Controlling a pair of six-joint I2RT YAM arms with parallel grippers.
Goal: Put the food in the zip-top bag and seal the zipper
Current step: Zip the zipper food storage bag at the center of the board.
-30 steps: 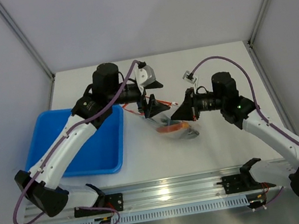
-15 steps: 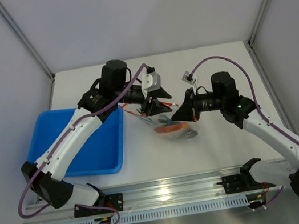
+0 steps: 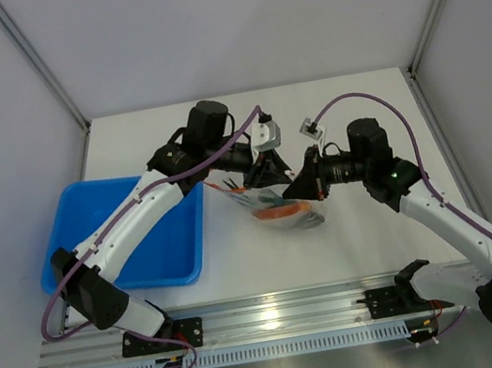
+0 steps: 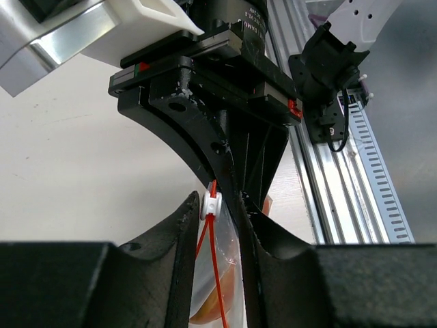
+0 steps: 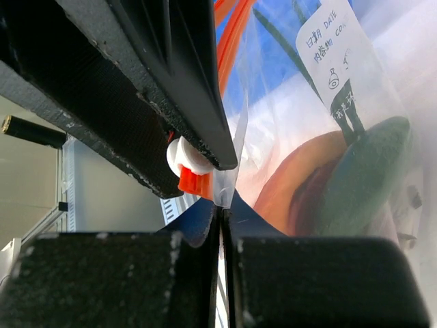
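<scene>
The zip-top bag point(image 3: 292, 217) hangs between both grippers, above the table. The food is inside it: the red meat slab with its orange rim point(image 5: 307, 184) and dark-green stalks point(image 5: 372, 160). My right gripper point(image 5: 223, 222) is shut on the bag's clear corner, just below the end of the red-orange zipper point(image 4: 217, 273). My left gripper point(image 4: 218, 205) has its jaws drawn in around the zipper's white slider point(image 4: 211, 203), which sits at the fingertips. In the top view the left gripper point(image 3: 269, 174) nearly touches the right gripper point(image 3: 297, 186).
A blue tray point(image 3: 92, 232) lies on the table at the left, under the left arm. A metal rail point(image 3: 279, 316) runs along the near edge. A white label with writing point(image 5: 334, 58) is on the bag.
The left arm has slid to the right along the bag's mouth, up to the right gripper. Its jaws have narrowed around the slider. The right arm has not moved.
</scene>
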